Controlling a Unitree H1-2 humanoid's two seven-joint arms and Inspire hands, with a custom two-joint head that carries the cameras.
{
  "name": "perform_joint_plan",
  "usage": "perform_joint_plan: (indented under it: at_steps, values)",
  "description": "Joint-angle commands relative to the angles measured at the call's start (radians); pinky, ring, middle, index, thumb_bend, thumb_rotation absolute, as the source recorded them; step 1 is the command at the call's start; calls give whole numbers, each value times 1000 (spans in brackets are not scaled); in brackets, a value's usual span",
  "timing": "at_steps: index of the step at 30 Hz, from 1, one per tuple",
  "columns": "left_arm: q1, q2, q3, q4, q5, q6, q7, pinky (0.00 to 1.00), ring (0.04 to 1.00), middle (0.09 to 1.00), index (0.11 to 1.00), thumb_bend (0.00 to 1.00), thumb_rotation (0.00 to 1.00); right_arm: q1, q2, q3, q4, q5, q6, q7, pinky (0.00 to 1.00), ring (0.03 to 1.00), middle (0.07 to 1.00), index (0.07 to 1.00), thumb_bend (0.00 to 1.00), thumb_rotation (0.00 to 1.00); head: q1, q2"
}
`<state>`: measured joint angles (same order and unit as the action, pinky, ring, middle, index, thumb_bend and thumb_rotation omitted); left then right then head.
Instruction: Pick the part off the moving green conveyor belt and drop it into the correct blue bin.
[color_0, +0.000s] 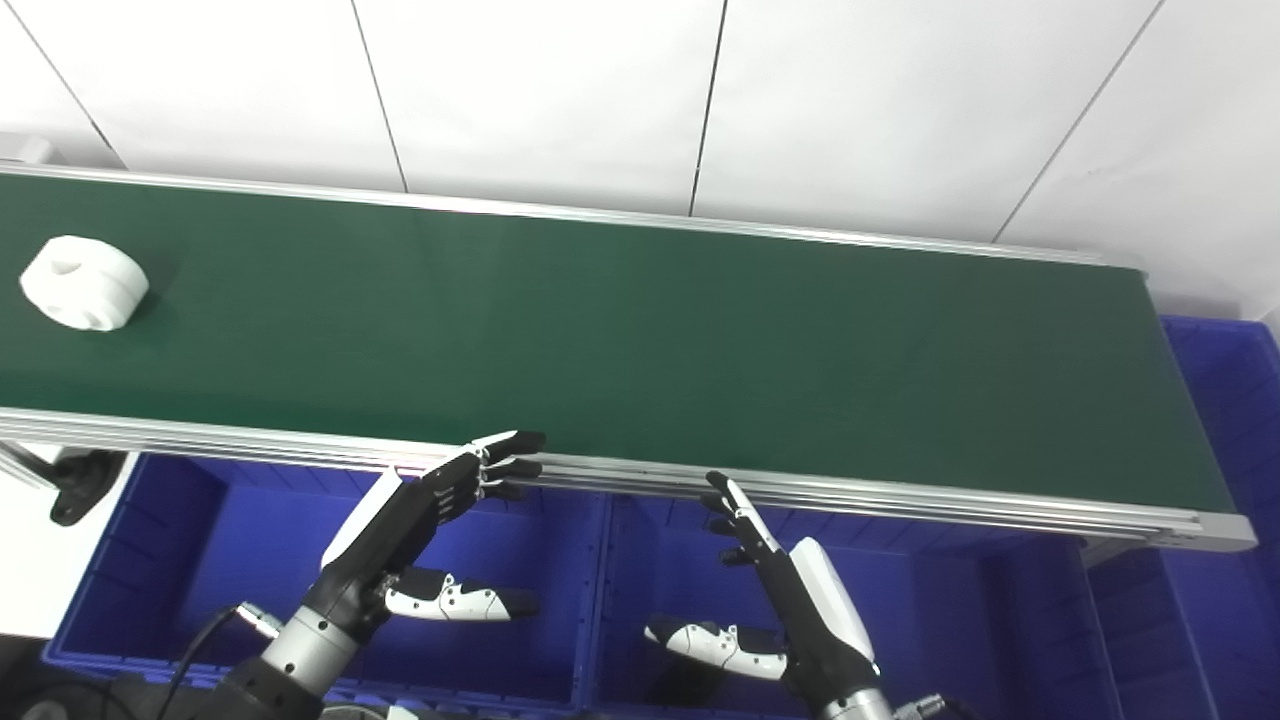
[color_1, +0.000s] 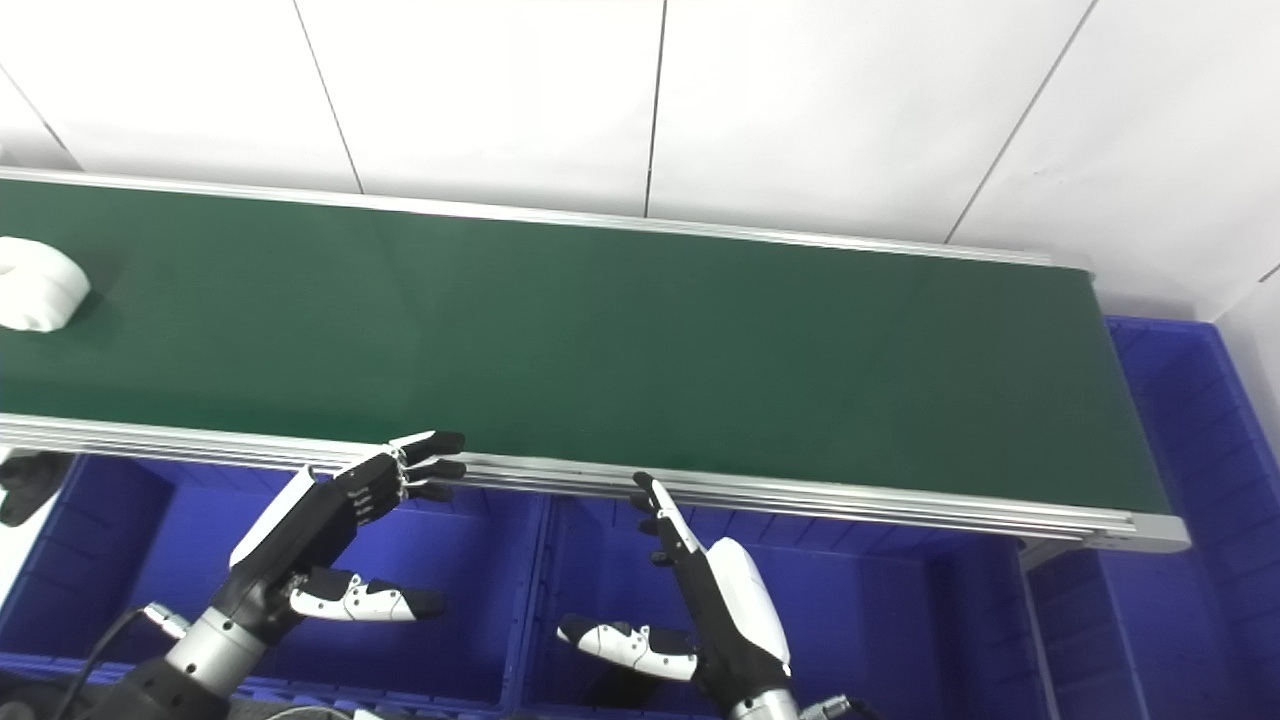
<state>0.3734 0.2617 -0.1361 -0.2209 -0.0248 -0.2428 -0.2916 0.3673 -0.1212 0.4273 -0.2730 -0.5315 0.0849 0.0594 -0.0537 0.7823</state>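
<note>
The left hand (color_0: 420, 520) and the right hand (color_0: 790, 590) are hovering nearest the camera, each spread wide with thumb out and holding nothing, fingertips reaching up to the conveyor's near aluminium rail (color_0: 900, 498). Under them two blue bins (color_0: 590, 560) are sitting side by side, sharing a wall between the hands; what shows of their floors is bare. A third blue bin (color_0: 1230, 400) is standing past the belt's right end. The green conveyor belt (color_0: 640, 340) is stretching open across the middle, and the white part (color_0: 84, 283) is lying at its far left, well apart from both hands.
</note>
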Motion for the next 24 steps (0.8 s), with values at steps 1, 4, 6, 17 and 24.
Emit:
perform_joint_plan:
  at_steps: [1, 4, 6, 17, 24]
  values:
    - [0, 10, 2, -26, -11, -18, -4, 742, 814, 872, 837, 772, 213, -4, 2, 2, -24, 1, -51, -10, 763, 869, 913, 984, 834, 532, 0, 1]
    - [1, 9, 2, -26, -10, -16, -3, 747, 816, 874, 836, 774, 218, -3, 2, 3, -26, 1, -50, -8, 764, 870, 913, 985, 834, 533, 0, 1]
    - [1, 10, 2, -28, -4, -16, -2, 744, 816, 874, 836, 775, 222, -3, 2, 3, -27, 3, -51, -8, 761, 869, 913, 985, 834, 535, -1, 0]
    - [-1, 8, 1, -22, -10, -19, -3, 752, 817, 873, 832, 773, 209, -4, 1, 2, -25, 6, -58, -10, 761, 870, 917, 984, 832, 526, 0, -2]
    - [-2, 10, -1, -19, -2, -24, -4, 738, 816, 877, 836, 777, 222, -4, -3, 0, -17, 13, -80, -20, 763, 874, 925, 986, 835, 530, 13, -11]
